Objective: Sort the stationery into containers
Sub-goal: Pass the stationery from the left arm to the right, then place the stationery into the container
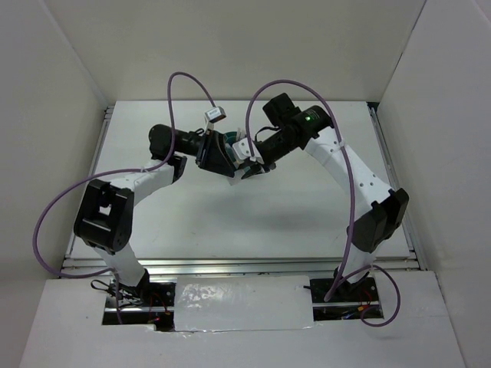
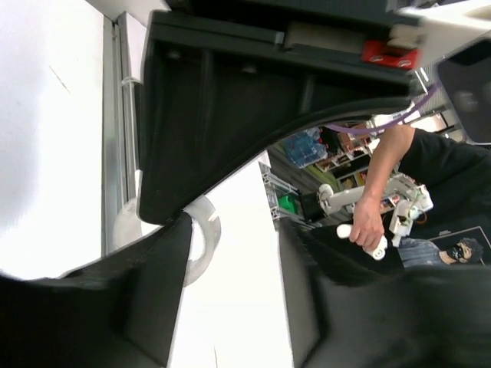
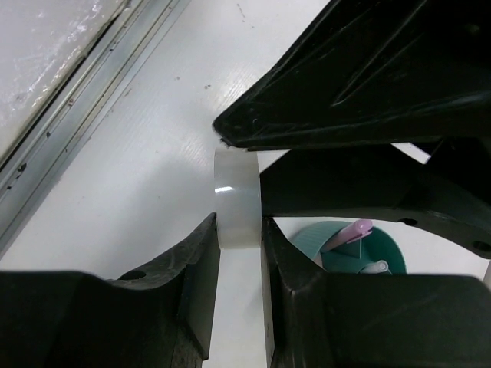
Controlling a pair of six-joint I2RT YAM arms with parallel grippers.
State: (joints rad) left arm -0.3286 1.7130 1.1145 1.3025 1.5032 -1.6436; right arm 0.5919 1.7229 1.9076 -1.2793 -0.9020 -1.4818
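Note:
The clear ring (image 3: 236,201) hangs edge-on above the white table, and my right gripper (image 3: 239,228) is shut on it, one finger against each flat side. My left gripper (image 2: 234,230) stands open, its fingers apart over bare table, with the ring (image 2: 205,238) just beside its left finger. In the top view the left gripper (image 1: 219,153) and the right gripper (image 1: 247,165) meet nose to nose at the table's far middle. Below them is the teal container (image 3: 337,244), mostly hidden, with a lilac stick (image 3: 354,228) in it. In the top view only a sliver of the container (image 1: 231,139) shows.
An aluminium rail (image 3: 73,115) runs along the table's edge, next to the white wall. Purple cables (image 1: 184,77) arch over both arms. Beyond the table a person (image 2: 383,207) holds a white handle.

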